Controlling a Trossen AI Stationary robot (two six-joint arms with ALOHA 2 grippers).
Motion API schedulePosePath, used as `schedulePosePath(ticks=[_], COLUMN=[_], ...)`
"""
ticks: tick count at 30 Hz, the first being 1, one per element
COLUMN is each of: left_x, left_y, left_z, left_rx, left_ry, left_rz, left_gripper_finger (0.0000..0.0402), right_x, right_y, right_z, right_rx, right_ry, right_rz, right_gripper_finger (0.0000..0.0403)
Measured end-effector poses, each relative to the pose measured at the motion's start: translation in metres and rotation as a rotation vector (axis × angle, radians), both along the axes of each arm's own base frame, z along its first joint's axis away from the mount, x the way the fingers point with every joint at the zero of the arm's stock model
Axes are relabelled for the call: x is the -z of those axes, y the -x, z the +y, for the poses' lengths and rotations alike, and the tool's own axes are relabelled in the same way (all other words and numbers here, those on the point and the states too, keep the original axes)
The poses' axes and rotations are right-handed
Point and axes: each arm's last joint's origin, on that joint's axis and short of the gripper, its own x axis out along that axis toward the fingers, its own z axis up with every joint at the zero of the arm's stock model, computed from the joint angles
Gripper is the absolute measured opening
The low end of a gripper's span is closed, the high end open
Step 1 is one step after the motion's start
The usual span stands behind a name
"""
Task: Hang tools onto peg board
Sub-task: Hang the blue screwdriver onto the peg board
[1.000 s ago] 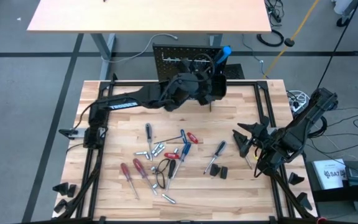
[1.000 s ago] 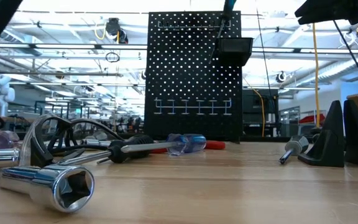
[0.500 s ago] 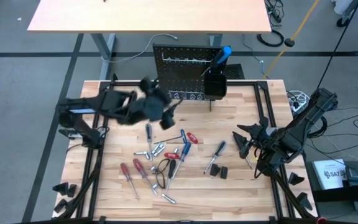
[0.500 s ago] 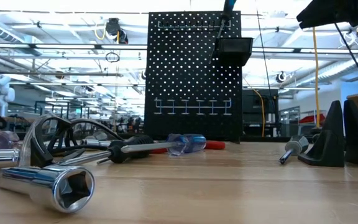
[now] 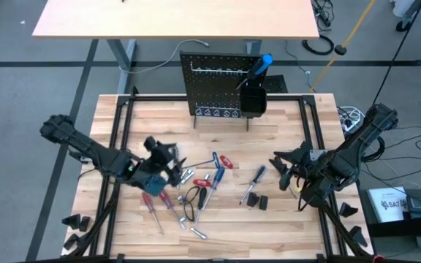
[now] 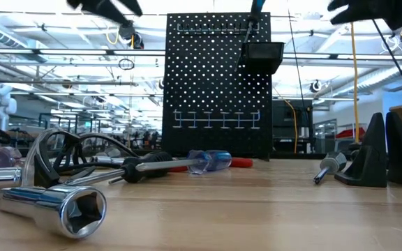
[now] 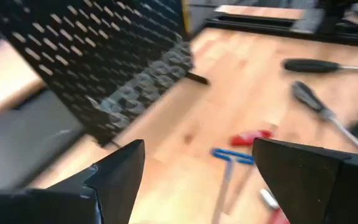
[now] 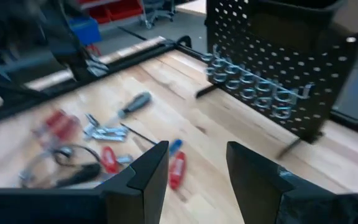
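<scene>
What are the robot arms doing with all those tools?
They are hanging tools on the peg board. One blue-handled screwdriver stands in its black bin. The left gripper hangs open and empty over the pile of tools on the table. The right gripper waits empty at the right side.

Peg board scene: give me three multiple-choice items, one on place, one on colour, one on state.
1. Where does the peg board stand?
A. far table edge
B. near edge
C. on the floor

2. What colour is the handle sticking out of the black bin?
A. red
B. blue
C. yellow

3. The left gripper is:
A. shut on pliers
B. open, empty
C. out of view

Answers: 1 A, the high view shows it at the far edge. 2 B, the blue-handled screwdriver rises from the bin. 3 B, the left wrist view shows jaws apart with nothing between, over the loose tools.
</scene>
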Motion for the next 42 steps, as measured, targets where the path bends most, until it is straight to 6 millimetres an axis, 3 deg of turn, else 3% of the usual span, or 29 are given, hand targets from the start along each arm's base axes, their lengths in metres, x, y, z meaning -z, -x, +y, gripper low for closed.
schedulePosePath(ticks=[4, 8, 14, 19, 24, 27, 33, 36, 42], left_x=[0.026, 0.032, -0.004, -0.021, -0.001, 0.019, 0.035, 0.032, 0.007], left_y=[0.017, 0.034, 0.054, 0.063, 0.055, 0.045, 0.03, 0.019, 0.009], left_z=[0.0, 0.011, 0.041, 0.056, 0.051, 0.048, 0.044, 0.059, 0.118], left_rx=[0.045, 0.136, 0.437, 0.526, 0.555, 0.54, 0.63, 0.553, 0.477], left_ry=[0.067, 0.057, 0.115, 0.165, 0.163, 0.128, 0.044, 0.024, 0.101], left_rz=[-0.105, -0.199, -0.502, -0.681, -0.598, -0.554, -0.564, -0.586, -0.581], left_gripper_finger=[0.0306, 0.0306, 0.0305, 0.0305, 0.0305, 0.0305, 0.0305, 0.0305, 0.0305], right_x=[-0.006, -0.005, 0.0, -0.003, -0.002, 0.005, 0.033, 0.041, 0.05], right_y=[-0.018, -0.04, -0.07, -0.088, -0.091, -0.089, -0.077, -0.08, -0.109], right_z=[0.008, 0.016, 0.011, -0.001, -0.01, -0.016, -0.028, -0.033, -0.051], right_rx=[-0.028, -0.025, -0.031, -0.162, -0.2, -0.143, 0.065, 0.141, 0.134], right_ry=[0.012, 0.04, 0.004, -0.015, 0.051, -0.022, -0.197, -0.234, -0.242], right_rz=[-0.055, -0.083, -0.094, -0.074, -0.01, 0.028, 0.169, 0.188, 0.167], right_gripper_finger=[0.0155, 0.0155, 0.0155, 0.0155, 0.0155, 0.0155, 0.0155, 0.0155, 0.0155])
